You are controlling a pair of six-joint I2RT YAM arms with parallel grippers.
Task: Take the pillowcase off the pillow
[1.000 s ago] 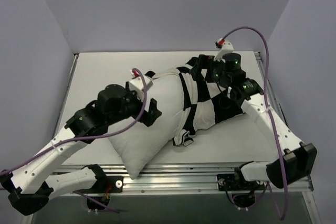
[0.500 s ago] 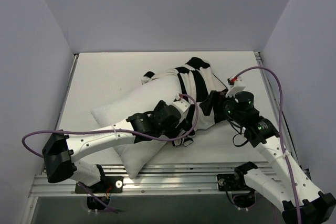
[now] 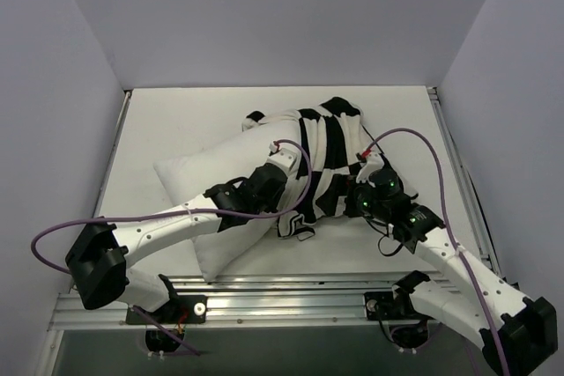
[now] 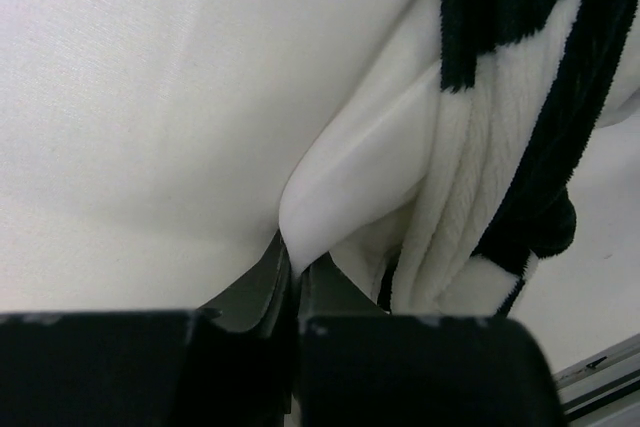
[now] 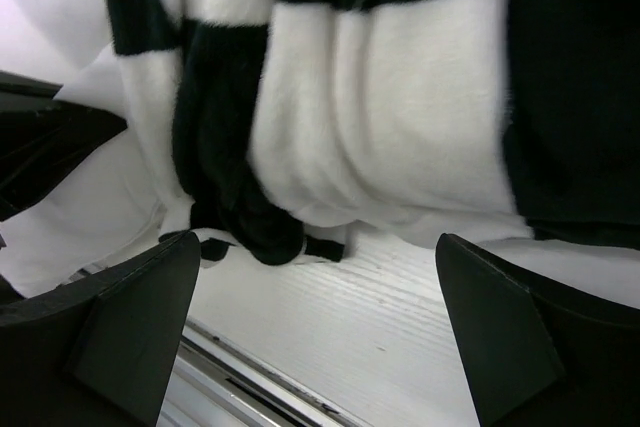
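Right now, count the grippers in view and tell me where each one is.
2. The left gripper is shut on a fold of the pillow beside the pillowcase edge. The right gripper hangs open at the pillowcase's near right side. None hidden.

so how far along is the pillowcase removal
Roughly half. Done: the pillowcase is bunched onto the far right half of the pillow, the near left half bare. In hand: the left gripper is shut on a smooth white fold, apparently the pillow, at the pillowcase's edge; the right gripper is open at the pillowcase, holding nothing. Left: pulling it off the far end.
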